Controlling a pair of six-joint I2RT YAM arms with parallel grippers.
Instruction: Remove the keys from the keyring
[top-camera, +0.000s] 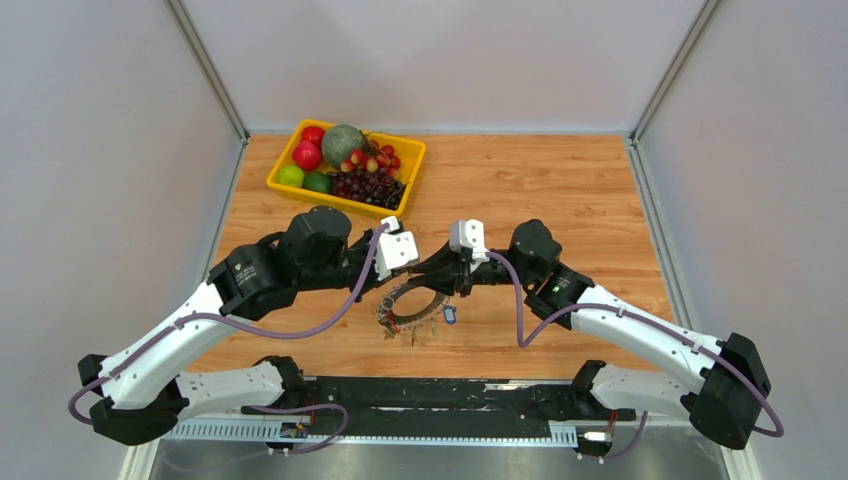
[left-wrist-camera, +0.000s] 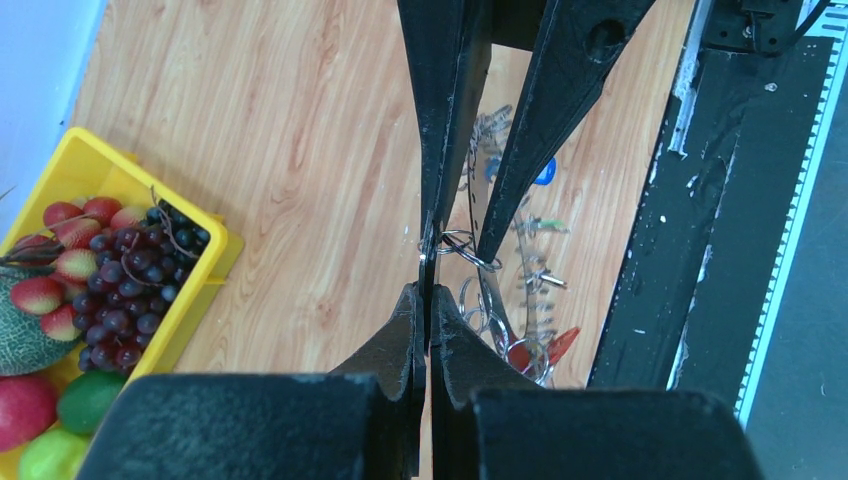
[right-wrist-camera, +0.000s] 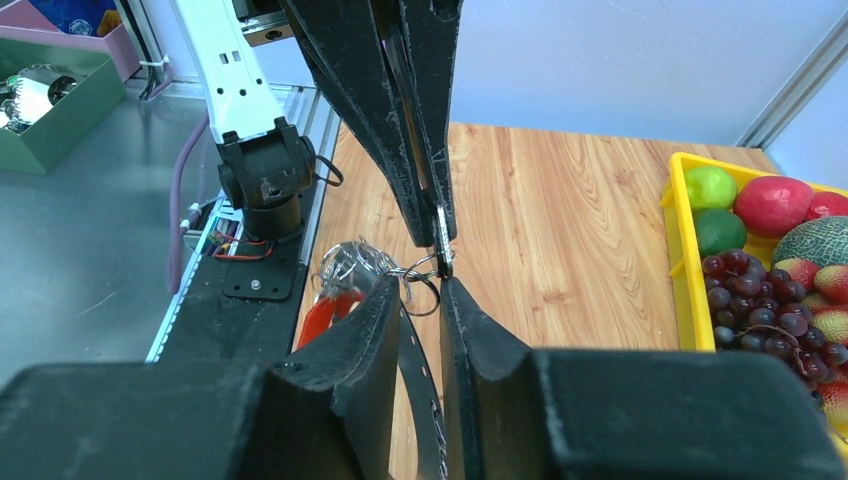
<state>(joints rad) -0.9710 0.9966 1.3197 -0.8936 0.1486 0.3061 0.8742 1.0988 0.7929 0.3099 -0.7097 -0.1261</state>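
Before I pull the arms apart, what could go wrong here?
The left claw seems to pinch a small ring only at its very tips; a tug may slip it free.
The right claw, nearly shut, sits tip to tip with it, so the two may clash.
The keys sit bunched on the keyring; pulling may drag the whole lot.

Top: from above and behind the arm bases (top-camera: 280, 378), down onto the whole desk (top-camera: 560, 190). Left wrist: close over the left claw (left-wrist-camera: 427, 290), steeply downward. Right wrist: low past the right claw (right-wrist-camera: 420, 285), leftward across the desk. Shared by all: keyring (top-camera: 398, 298), yellow tray (top-camera: 415, 165).
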